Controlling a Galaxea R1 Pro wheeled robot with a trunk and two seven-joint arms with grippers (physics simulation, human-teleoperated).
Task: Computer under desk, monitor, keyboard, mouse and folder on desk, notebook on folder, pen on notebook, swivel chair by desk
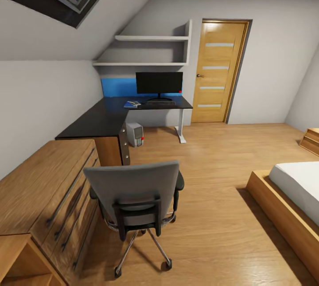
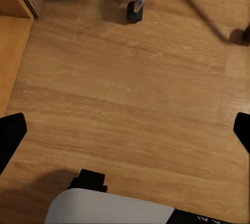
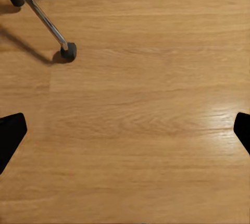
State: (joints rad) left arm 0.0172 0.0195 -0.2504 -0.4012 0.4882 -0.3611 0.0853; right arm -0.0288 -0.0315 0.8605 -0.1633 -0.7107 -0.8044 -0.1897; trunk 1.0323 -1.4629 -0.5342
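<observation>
A: Grey-walled attic bedroom with a sloped ceiling, skylight and light wood plank floor; a wooden door with frosted strips stands in the far wall. No writing can be read anywhere.

B: What stands around?

A: A light wooden dresser along the left wall and a white-topped bed in a wooden frame at the right. The long L-shaped desk with glossy black top fills the far left corner under white shelves.

B: And the smaller things?

A: The grey upholstered swivel chair stands nearest, its back toward the camera, well apart from the desk's far end. The wide black monitor faces the room; the slim keyboard lies lengthwise before it, the flat blue folder beside that. The light grey computer tower sits under the desk.

B: Grippers?

A: Left gripper and right gripper both spread wide, holding nothing, above the floor near chair castors.
</observation>
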